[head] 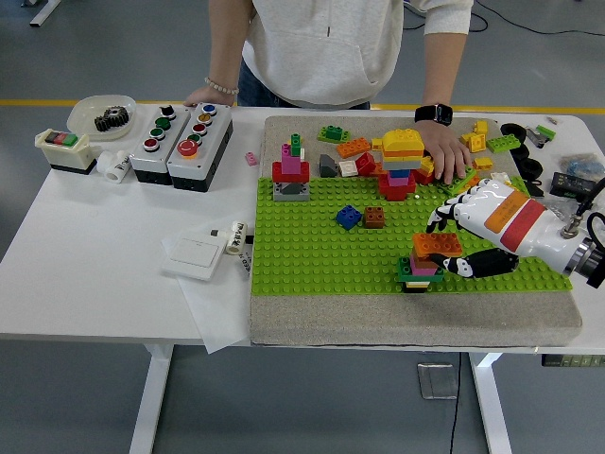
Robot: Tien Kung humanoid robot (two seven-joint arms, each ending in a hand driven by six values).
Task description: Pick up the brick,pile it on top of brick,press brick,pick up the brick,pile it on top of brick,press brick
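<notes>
Right hand (452,241), the white one with black fingers coming in from the right edge, is pinching a flat orange plastic brick (438,243) and has it sitting right over the small brick stack (419,270) near the front of the green studded baseplate (312,255). Can't honestly tell if the orange brick is seated on the studs or just touching the top. That stack shows pink, green and dark layers under it.

Left hand isn't anywhere in shot.

Person in a light sweatshirt stands at the far side of the white table (85,274). One of their hands (444,159), with a black wristwatch, is flat down on the loose bricks at the back right of the baseplate, just beside a taller tower with a yellow top (402,161). The other hand (206,95) rests on the table's far edge behind the two grey push-button boxes (181,142).

Also on the baseplate: a red and pink stack on a grey base (291,170) at back left, and a blue brick (349,217) next to a brown brick (374,218) in the middle. The baseplate lies on a grey slab.
</notes>
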